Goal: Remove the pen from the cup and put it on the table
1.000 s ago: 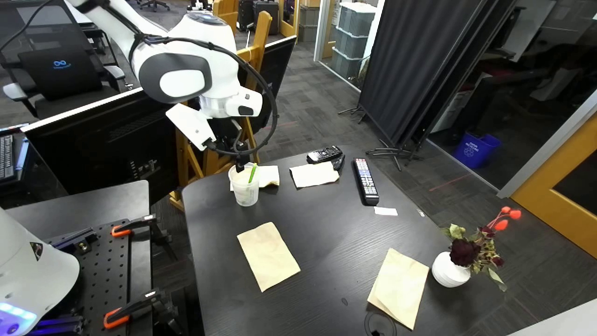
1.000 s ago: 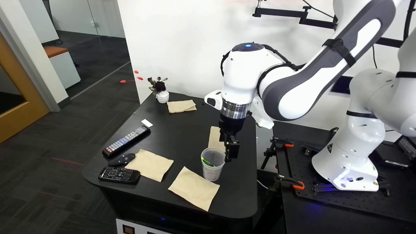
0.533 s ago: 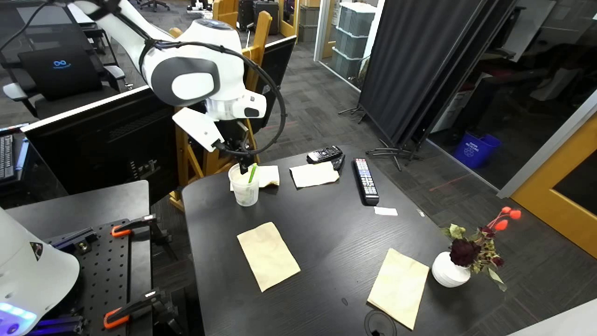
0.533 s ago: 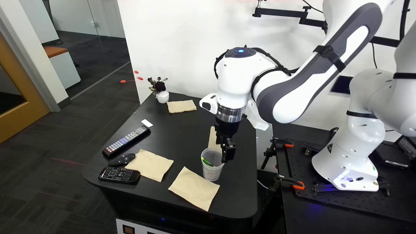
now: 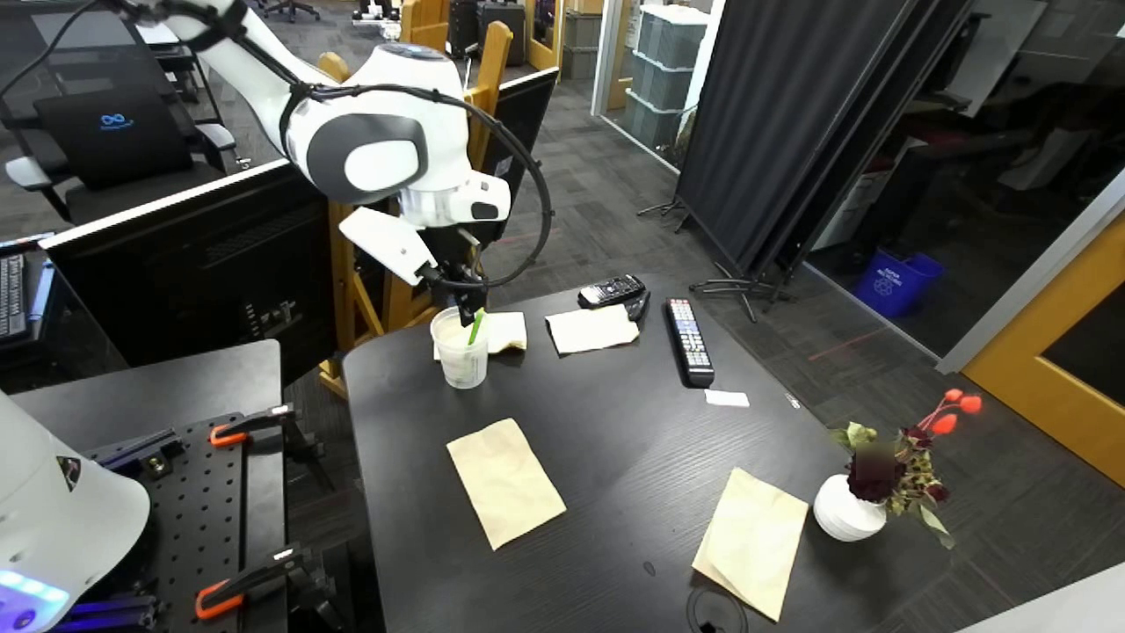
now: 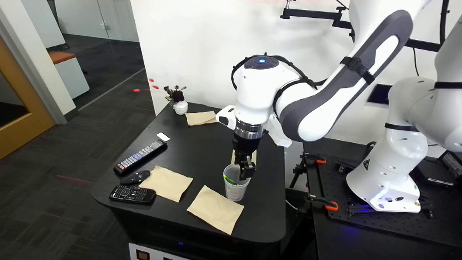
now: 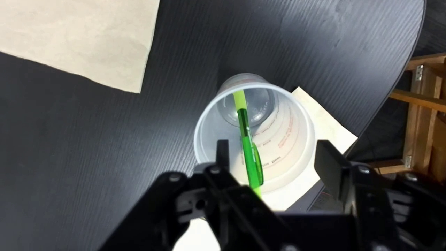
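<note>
Gripper (image 7: 274,153) has shifted across the cup (image 5: 464,362) toward the pen (image 7: 249,153) over the last second; cup and pen unmoved. Jaws are spread, pen between them in the wrist view; can't tell if either side touches it. Pen leans inside the cup, upper end at the rim. Black matte table (image 5: 615,440): one tan sheet (image 5: 507,332) just beside the cup, second sheet (image 5: 507,482) near it, long remote (image 5: 690,343) and flower vase (image 5: 848,510) well apart from it. Off the table: wooden frame (image 7: 415,125) past the edge nearest the cup, dark curtain (image 5: 751,123) and blue bin (image 5: 896,283) much farther from it.
</note>
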Controlling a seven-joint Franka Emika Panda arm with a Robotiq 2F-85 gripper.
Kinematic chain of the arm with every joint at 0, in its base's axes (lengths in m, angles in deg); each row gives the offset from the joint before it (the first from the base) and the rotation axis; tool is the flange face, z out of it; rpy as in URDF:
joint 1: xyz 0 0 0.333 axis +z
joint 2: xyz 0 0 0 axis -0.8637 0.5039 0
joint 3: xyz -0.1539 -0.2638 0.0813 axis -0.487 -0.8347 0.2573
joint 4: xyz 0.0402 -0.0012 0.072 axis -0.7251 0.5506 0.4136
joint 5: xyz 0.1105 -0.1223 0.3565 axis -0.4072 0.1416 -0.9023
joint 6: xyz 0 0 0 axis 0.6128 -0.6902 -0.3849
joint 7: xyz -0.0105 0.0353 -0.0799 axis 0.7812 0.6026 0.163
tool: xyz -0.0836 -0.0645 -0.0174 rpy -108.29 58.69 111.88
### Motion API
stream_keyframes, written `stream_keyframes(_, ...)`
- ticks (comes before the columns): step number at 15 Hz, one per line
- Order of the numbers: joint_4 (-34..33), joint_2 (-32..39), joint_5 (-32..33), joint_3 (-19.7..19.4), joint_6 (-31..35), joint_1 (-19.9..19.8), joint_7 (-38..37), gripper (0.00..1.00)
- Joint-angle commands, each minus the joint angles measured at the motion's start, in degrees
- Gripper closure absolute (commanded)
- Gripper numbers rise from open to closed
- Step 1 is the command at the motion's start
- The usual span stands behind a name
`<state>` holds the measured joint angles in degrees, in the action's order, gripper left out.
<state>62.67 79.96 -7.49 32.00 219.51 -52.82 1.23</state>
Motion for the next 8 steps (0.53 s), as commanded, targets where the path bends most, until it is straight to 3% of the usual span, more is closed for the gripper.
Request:
stream_keyframes(1,-1.6,2.5,4.6,-0.5,2.4,0.5,-4.9,0.40)
stream_keyframes(5,-2.6,4.2,10.7,-1.4,3.4,1.1,-11.0,0.53)
stream_keyframes(8,-3.4,5.3,13.4,-1.9,3.4,1.6,-14.0,0.52)
